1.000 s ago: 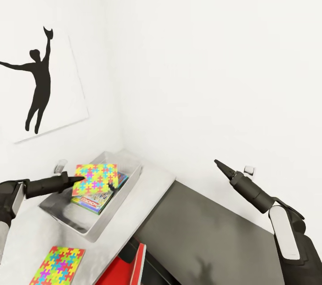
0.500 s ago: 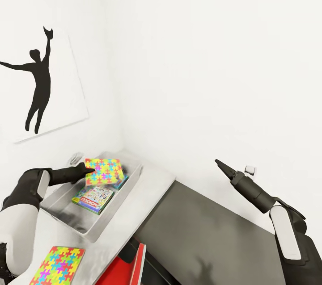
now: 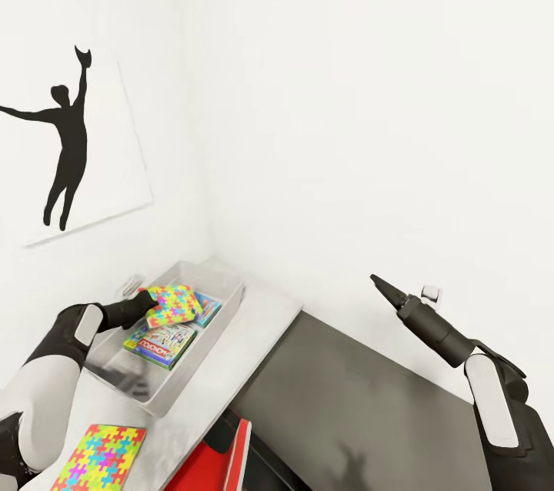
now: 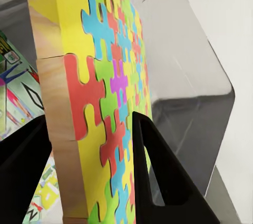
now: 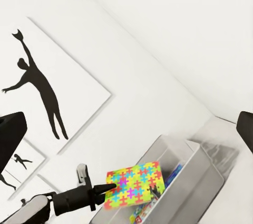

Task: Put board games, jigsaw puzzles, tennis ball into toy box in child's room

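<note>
My left gripper [image 3: 146,302] clamps one jigsaw puzzle [image 3: 174,305] by its edge, tilted over the toy box [image 3: 223,319] near the table's [image 3: 265,314] far corner, above the board games [image 3: 161,342].

My right gripper [image 3: 375,280] hangs apart, fingers wide open.

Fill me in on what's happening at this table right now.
The left gripper is shut on a jigsaw puzzle, holding it tilted over the toy box on the pale table. Board games already lie flat inside the box. A second puzzle waits on the table near the robot. The right gripper hangs idle over the dark desk, holding nothing.
</note>
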`<state>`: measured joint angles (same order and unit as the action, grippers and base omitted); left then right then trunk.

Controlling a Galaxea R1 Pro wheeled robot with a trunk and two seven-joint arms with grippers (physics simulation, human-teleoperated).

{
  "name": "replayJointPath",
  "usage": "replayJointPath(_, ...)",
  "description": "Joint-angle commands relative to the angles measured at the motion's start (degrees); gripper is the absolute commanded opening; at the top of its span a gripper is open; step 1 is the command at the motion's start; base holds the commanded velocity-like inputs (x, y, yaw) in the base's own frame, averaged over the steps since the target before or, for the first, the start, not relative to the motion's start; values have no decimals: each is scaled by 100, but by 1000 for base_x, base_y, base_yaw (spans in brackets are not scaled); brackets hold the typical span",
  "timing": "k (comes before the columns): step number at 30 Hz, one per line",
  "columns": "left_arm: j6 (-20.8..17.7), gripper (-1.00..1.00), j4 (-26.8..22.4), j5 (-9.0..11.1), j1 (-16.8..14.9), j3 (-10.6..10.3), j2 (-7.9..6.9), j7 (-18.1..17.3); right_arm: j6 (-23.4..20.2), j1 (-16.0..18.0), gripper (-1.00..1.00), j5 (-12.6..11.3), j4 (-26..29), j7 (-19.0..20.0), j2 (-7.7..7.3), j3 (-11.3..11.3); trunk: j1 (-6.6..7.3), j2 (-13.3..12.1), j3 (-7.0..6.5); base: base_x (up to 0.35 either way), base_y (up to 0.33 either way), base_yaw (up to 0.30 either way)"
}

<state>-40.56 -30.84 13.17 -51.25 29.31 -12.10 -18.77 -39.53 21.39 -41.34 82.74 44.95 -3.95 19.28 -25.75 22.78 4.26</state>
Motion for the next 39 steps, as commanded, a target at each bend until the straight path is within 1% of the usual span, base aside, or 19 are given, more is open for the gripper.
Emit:
replayJointPath(1,4,-100,27,16,-8,31,4,-2,-37,6,100,-23,0,4,0,5,-4,13,13,0,0,0)
replayJointPath(6,79,-100,71,32,-8,39,10,19,-37,6,100,-23,4,-2,0,5,-4,13,13,0,0,0)
replayJointPath(16,90,-100,86,36,-8,40,15,23,-37,6,100,-23,4,-4,0,5,-4,13,13,0,0,0)
replayJointPath(17,89,100,86,36,-8,40,15,23,-37,6,100,-23,5,-4,0,5,-4,13,13,0,0,0)
replayJointPath(29,46,100,87,54,-3,44,-25,-20,-34,6,100,-10,5,-4,6,5,-4,13,13,0,0,0)
replayJointPath(32,21,100,87,54,0,181,-51,-48,-31,6,100,-7,5,-4,2,5,-4,13,13,0,0,0)
replayJointPath(33,-7,100,82,54,3,267,-75,-59,-30,6,100,-3,5,-4,1,5,-4,13,13,0,0,0)
replayJointPath(35,-180,100,72,54,11,416,-174,-100,-29,8,100,4,3,-4,3,5,-4,13,13,0,0,0)
replayJointPath(37,-475,100,55,54,20,509,-343,-212,-28,7,100,12,4,-4,6,5,-4,13,13,0,0,0)
replayJointPath(39,-762,100,39,51,37,556,-561,-509,-28,6,100,17,3,-4,8,5,-4,13,13,0,0,0)
